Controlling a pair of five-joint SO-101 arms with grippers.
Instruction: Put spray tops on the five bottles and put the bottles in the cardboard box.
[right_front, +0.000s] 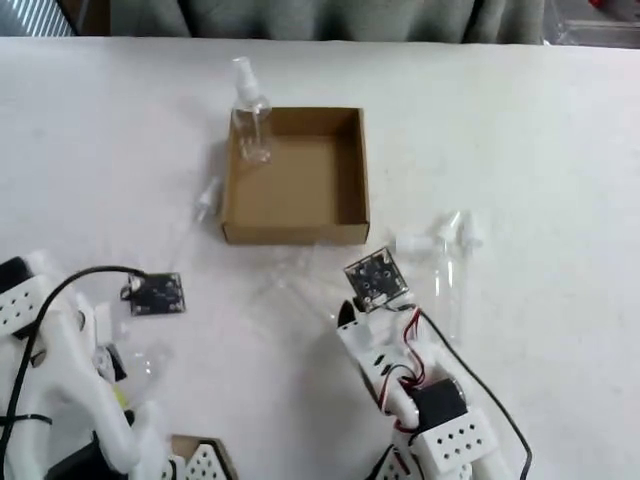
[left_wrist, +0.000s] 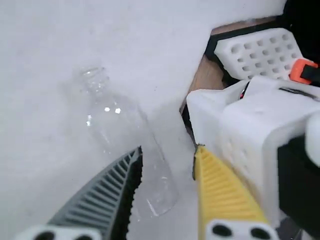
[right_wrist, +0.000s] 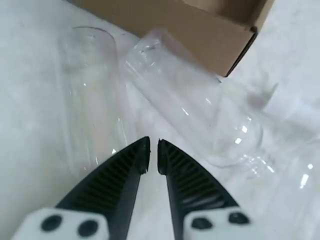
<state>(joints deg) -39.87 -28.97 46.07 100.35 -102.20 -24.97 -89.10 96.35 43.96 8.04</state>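
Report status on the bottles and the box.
Done: one capped bottle stands inside the cardboard box. In hand: nothing is gripped. The left gripper is open over an uncapped bottle lying on the table, and the right gripper is near two more bottles. Left: fitting the loose spray tops and boxing the other bottles.

The open cardboard box (right_front: 300, 233) sits mid-table, with one clear sprayer-topped bottle (right_front: 251, 120) upright in its far left corner. Two capless bottles (right_wrist: 200, 115) lie on their sides near the box's corner. A loose spray top (right_front: 207, 200) lies beside its left wall.
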